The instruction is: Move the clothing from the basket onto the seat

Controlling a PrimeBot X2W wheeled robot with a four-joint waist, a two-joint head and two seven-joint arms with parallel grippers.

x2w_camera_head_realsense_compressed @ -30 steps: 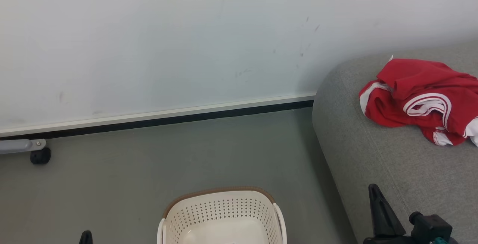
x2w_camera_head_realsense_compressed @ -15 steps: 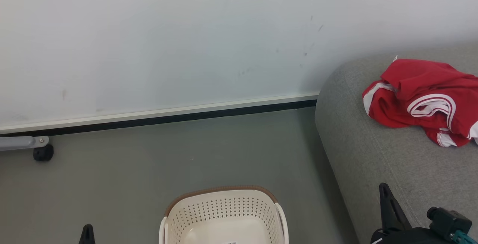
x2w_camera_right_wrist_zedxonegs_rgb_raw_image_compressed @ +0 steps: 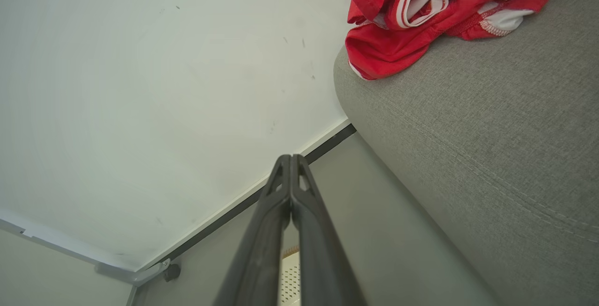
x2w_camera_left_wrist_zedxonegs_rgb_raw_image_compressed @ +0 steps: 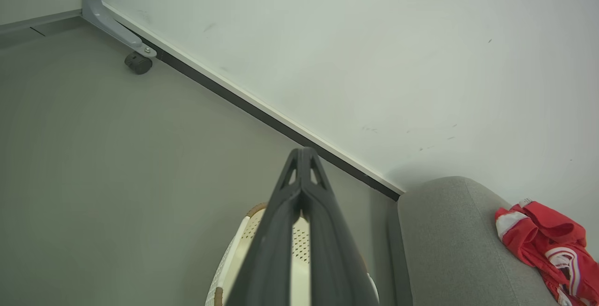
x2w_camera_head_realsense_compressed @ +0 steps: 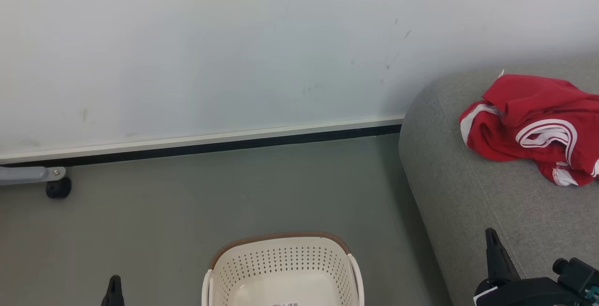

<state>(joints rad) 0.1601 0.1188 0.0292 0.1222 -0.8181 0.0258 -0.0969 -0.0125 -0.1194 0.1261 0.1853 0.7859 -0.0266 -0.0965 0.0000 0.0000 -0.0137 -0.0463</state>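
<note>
**Red clothing on the grey seat, both pincers pressed together**

The clothing [x2w_camera_head_realsense_compressed: 533, 128], a crumpled heap of bright red fabric with white bands and white trim, lies on the grey seat [x2w_camera_head_realsense_compressed: 468, 212] at the far right of the scene. It is close to the seat's rounded left end and to the white wall [x2w_camera_head_realsense_compressed: 234, 53] behind it.

The heap lies well apart from the basket [x2w_camera_head_realsense_compressed: 281, 254]. The basket stands on the grey floor [x2w_camera_head_realsense_compressed: 187, 203] near the robot, left of the seat, with a strip of floor between the two. Its brown rim and perforated cream side face the head camera. The edge of a label [x2w_camera_head_realsense_compressed: 286, 304] shows on its pale bottom.

The left pincer [x2w_camera_left_wrist_zedxonegs_rgb_raw_image_compressed: 303, 152] is at the near left, to the left of the basket, its two dark fingers pressed together tip to tip. The right pincer [x2w_camera_right_wrist_zedxonegs_rgb_raw_image_compressed: 291, 157] is at the near right, against the near part of the seat. Its fingers are likewise pressed together, and it is well apart from the clothing.

At the far left, a black caster [x2w_camera_head_realsense_compressed: 58, 188] under a grey metal leg [x2w_camera_head_realsense_compressed: 28, 174] sits on the floor, just beside the dark baseboard [x2w_camera_head_realsense_compressed: 234, 147] along the foot of the wall.
</note>
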